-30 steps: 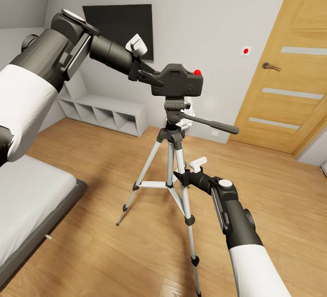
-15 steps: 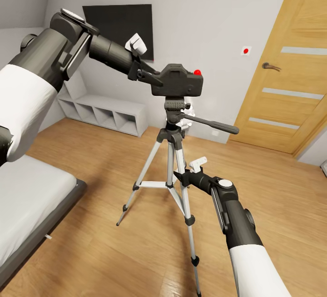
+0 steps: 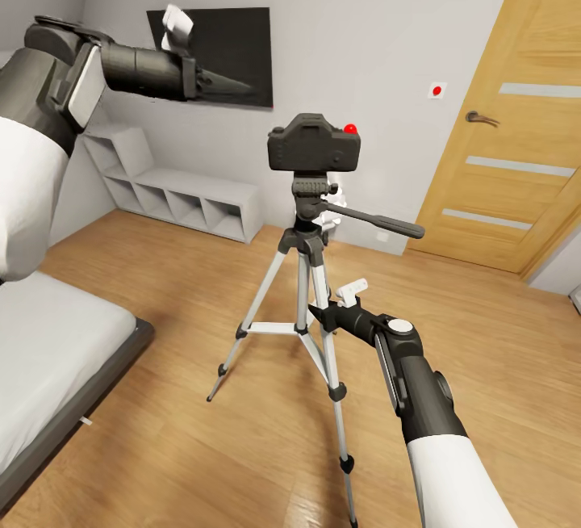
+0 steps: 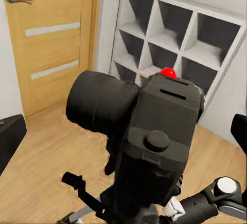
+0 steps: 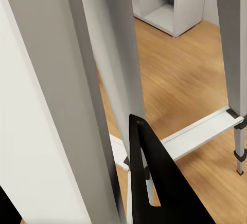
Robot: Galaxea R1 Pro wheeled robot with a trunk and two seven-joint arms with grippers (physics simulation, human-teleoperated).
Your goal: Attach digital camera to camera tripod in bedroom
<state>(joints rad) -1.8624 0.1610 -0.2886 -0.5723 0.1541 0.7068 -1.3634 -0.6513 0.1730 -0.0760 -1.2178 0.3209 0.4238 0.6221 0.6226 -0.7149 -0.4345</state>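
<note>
While the digital camera (image 3: 315, 143) is sitting on the black pan head of the camera tripod (image 3: 305, 290), square and level with nothing holding it, the job looks basically done, so the trick now is just not bumping anything. I'd keep the retreat going straight away from the tripod and leave the long pan handle sticking out toward the wooden door (image 3: 516, 108) alone.

Biggest thing in the pose: the left arm is stretched out high, well apart from the camera, on the side of the tripod away from the door and in front of the wall TV (image 3: 218, 48). Its left pincer (image 3: 234, 87) points at the camera; its wrist view has a finger at each edge and nothing between, so it's open.

The right arm reaches low, with the right pincer (image 3: 323, 316) against a silver tripod leg just below the hub. One black fingertip (image 5: 154, 183) lies beside that leg, but I can't tell if it's gripping.
</note>
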